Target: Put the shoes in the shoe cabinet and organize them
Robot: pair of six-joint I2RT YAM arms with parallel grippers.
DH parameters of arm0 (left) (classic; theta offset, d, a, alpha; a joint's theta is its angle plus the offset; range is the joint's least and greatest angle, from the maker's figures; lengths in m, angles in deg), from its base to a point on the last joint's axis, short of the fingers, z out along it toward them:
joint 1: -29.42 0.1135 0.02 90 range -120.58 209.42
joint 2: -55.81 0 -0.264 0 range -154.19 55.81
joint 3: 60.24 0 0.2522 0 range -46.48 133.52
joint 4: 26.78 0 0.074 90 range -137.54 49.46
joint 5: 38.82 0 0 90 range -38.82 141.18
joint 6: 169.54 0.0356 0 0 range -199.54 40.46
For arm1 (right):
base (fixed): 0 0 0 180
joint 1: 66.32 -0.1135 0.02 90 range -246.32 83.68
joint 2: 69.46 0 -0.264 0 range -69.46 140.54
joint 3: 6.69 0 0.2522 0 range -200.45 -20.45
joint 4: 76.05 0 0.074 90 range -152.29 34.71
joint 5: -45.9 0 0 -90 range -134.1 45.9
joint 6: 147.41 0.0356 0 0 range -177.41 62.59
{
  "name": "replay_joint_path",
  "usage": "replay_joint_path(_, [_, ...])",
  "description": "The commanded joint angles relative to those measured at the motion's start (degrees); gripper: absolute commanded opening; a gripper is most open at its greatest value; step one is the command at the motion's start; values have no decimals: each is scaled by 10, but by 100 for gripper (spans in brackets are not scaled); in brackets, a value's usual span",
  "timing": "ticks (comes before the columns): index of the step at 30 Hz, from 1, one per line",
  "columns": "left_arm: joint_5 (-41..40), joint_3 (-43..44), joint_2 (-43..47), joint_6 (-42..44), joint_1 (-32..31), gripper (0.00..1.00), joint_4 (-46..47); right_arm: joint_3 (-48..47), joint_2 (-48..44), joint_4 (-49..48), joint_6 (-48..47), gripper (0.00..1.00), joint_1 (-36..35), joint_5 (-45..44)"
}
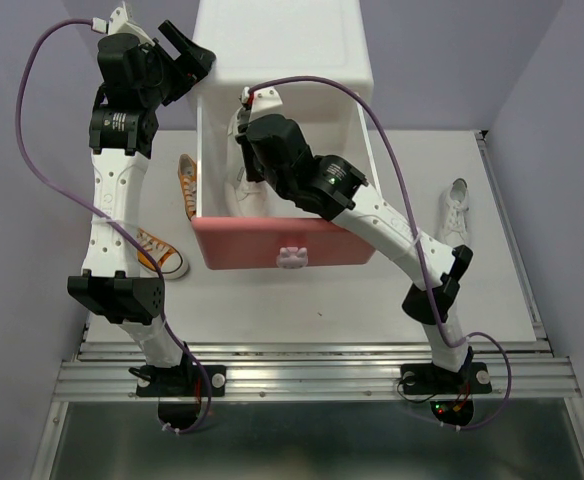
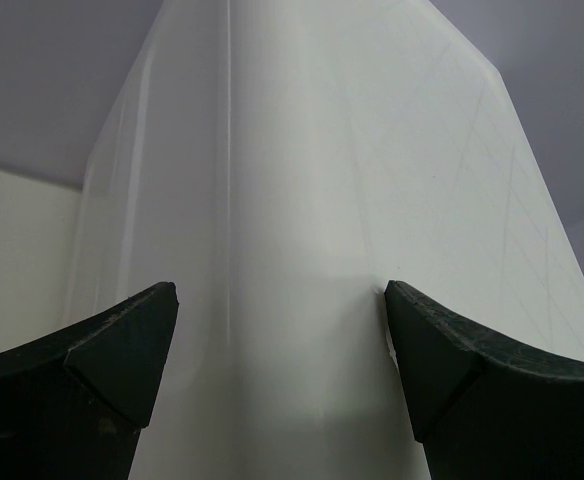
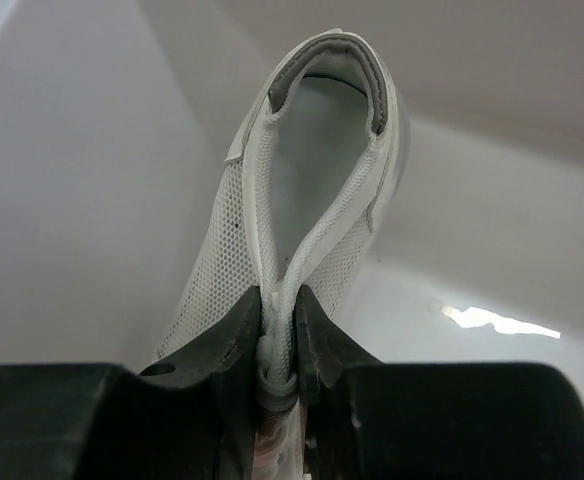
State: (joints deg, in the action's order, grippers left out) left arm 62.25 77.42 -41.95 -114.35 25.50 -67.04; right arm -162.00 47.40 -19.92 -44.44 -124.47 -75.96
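Note:
The white shoe cabinet (image 1: 282, 40) stands at the back of the table, one pink drawer (image 1: 252, 245) pulled out toward me. My right gripper (image 1: 250, 178) reaches down into that drawer. It is shut on the collar of a white shoe (image 3: 312, 180), whose heel opening points away from the wrist camera. My left gripper (image 1: 194, 50) is open at the cabinet's upper left corner; that corner (image 2: 282, 250) shows between its fingers (image 2: 122, 350). Two orange shoes (image 1: 187, 185) (image 1: 160, 253) lie left of the drawer. Another white shoe (image 1: 454, 210) lies at the right.
The drawer's white bunny knob (image 1: 292, 257) faces the arm bases. Purple walls close in the table on the left, back and right. The white tabletop (image 1: 322, 310) ends at a metal rail in front.

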Motion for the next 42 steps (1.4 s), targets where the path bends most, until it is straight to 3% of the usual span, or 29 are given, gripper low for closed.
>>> replay_joint_path(1, [-70,-31,-44,47,13,94,-127,-7,29,-56,-25,22,8,8])
replay_joint_path(7, [-71,-30,-46,47,13,94,-128,-9,43,-66,-35,22,8,7])
replay_joint_path(12, [-73,-30,-47,47,13,94,-127,-7,50,-69,-33,29,13,9])
replay_joint_path(16, [-71,-29,-49,47,13,94,-128,-16,57,-84,-44,50,13,4])
replay_joint_path(24, [-69,-27,-50,47,14,94,-129,-21,43,-112,-58,63,13,-4])
replay_joint_path(27, [-67,-28,-50,47,13,94,-128,-11,22,-148,-82,75,13,4])
replay_joint_path(30, [-63,-28,-51,46,14,94,-127,6,-9,-207,-108,98,13,16])
replay_joint_path(33, [-62,-28,-50,45,14,94,-125,13,-37,-264,-115,100,13,14])
replay_joint_path(42, [-62,-37,-45,46,13,94,-126,-36,-81,-289,-137,100,37,-20])
